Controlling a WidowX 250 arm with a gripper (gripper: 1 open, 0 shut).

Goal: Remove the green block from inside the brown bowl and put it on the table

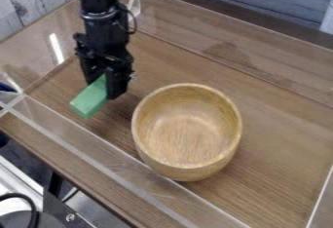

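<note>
1. Now the block (90, 97) is out of the bowl (186, 132), gripped by the gripper (97, 73), its jaws closed on one end.
2. It slants down beside the bowl, on the side toward the clear wall (107, 154); whether it touches the table (260, 57) I cannot tell.
3. The bowl sits upright, open side up, with only bare wood showing inside.
4. The arm (100, 18) reaches in from the far side.

Green block (90, 98) in the tool's grip, tilted, beside the tan bowl (186, 133)
</note>
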